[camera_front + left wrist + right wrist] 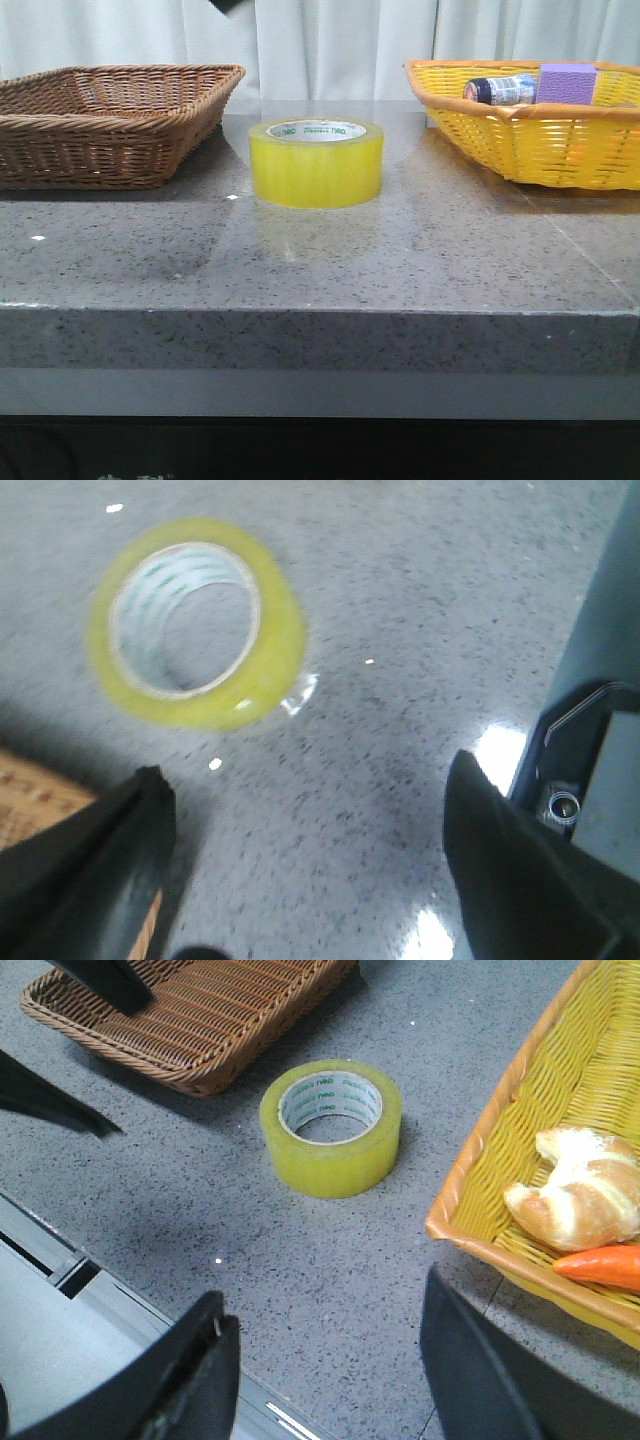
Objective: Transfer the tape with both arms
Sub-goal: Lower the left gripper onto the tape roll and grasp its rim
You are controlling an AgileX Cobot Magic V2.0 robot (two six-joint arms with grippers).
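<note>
The tape (316,162), a wide translucent yellow roll with a white, green-printed core, lies flat in the middle of the grey stone table (320,270). In the left wrist view my left gripper (307,770) is open above bare table, empty, with the tape (270,650) some way beyond its fingertips. My right gripper (325,1290) is also open and empty, hanging near the table's front edge, and the tape (332,1155) lies ahead of it. In the front view only a black gripper part (230,5) shows at the top edge.
A brown wicker basket (110,125) stands left of the tape. On the right, a yellow basket (540,140) holds a dark-capped bottle (500,89), a purple block (568,83), bread (580,1195) and an orange piece (605,1265).
</note>
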